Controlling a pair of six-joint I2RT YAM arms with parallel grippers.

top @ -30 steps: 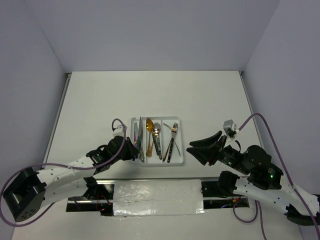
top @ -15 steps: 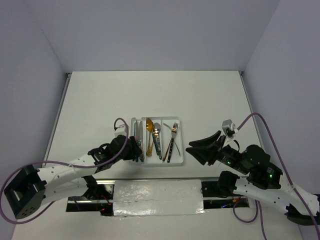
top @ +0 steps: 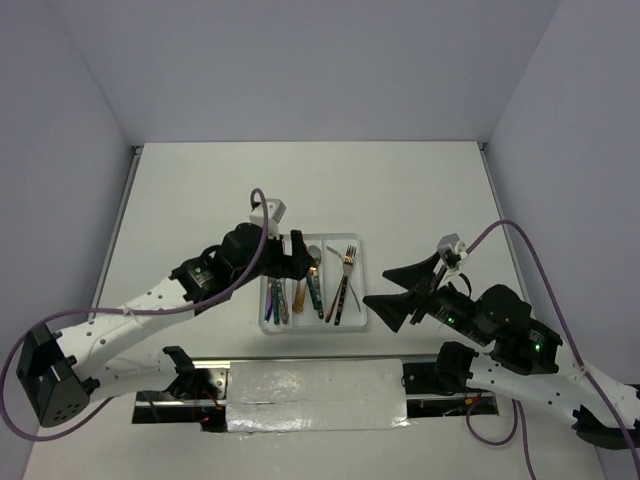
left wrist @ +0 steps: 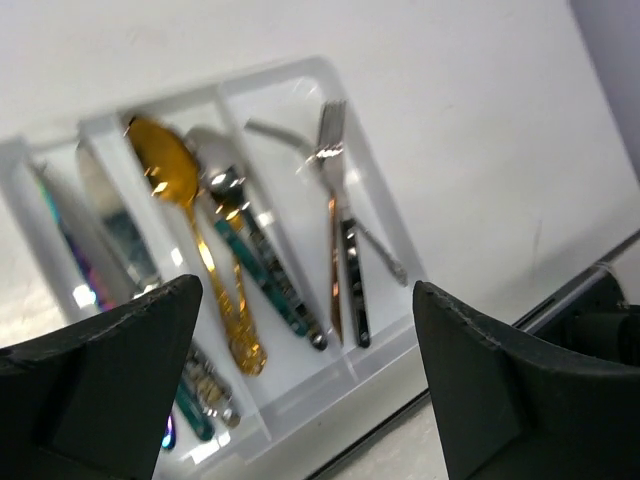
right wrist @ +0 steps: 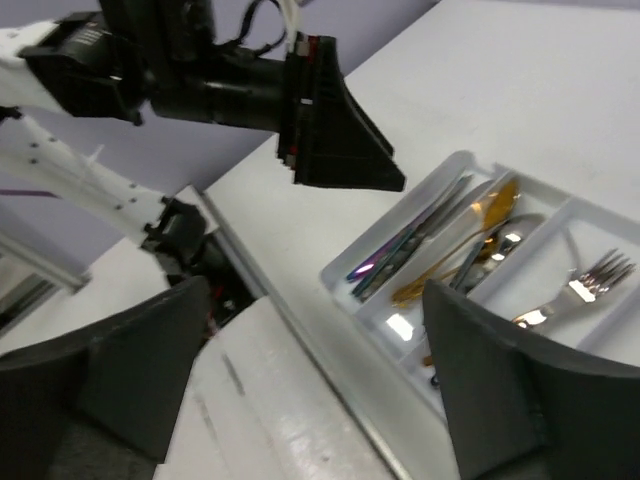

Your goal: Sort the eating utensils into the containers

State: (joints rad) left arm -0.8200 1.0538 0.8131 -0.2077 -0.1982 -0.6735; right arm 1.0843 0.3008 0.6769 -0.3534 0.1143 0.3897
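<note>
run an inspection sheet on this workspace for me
surface: white tabletop, no spills seen
job's things: white plastic three-compartment tray by the arms; slim metal knives left, gold spoon middle, copper fork right; no utensil seen outside
clutter: nothing seen
grippers: left black pincer open, empty, over tray's far end; right black pincer open, empty, beside tray's right edge
cables: purple cable looped off left wrist, another off right
surroundings: pale lilac walls; foil-covered strip at near edge

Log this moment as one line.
left gripper: open, empty, over tray | right gripper: open, empty, beside tray | utensils: in tray compartments
</note>
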